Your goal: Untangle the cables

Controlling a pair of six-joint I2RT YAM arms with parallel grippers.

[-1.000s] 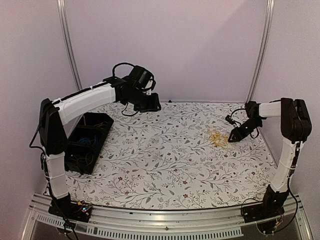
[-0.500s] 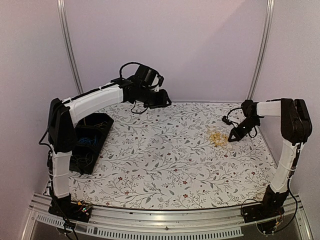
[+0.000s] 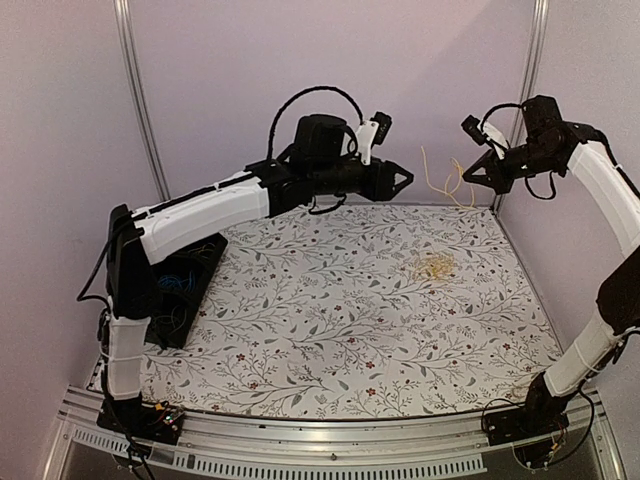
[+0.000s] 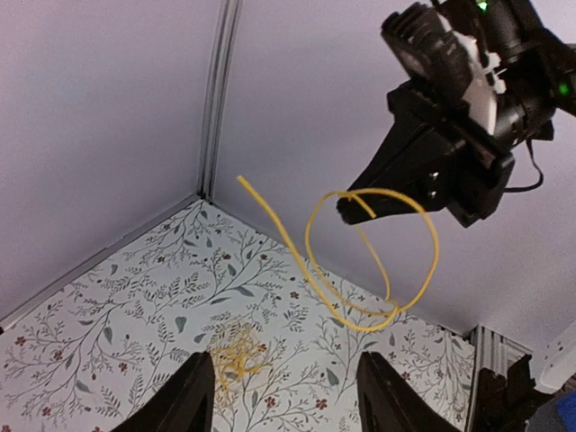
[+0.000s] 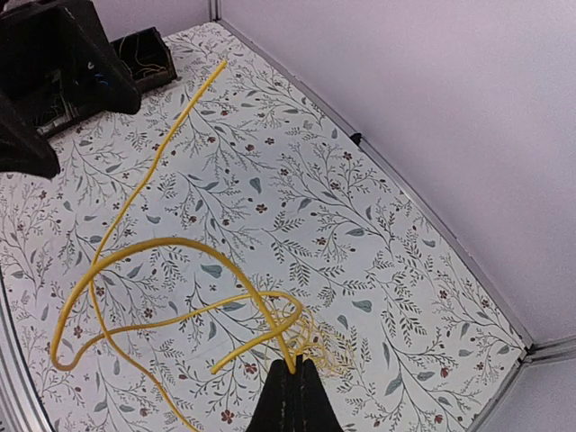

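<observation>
I see one yellow cable (image 4: 274,225) hanging in the air above the far right of the table, pinched at one point by the closed tips of the right gripper (image 5: 291,364). It curls into a loose open loop, with one long free end sticking out straight. It looks clear of the rest. Below it, a small tangled clump of yellow and cream cables (image 3: 436,266) lies flat on the table. Thin blue cables (image 3: 178,281) lie in the black bin (image 3: 200,240) at the left edge.
</observation>
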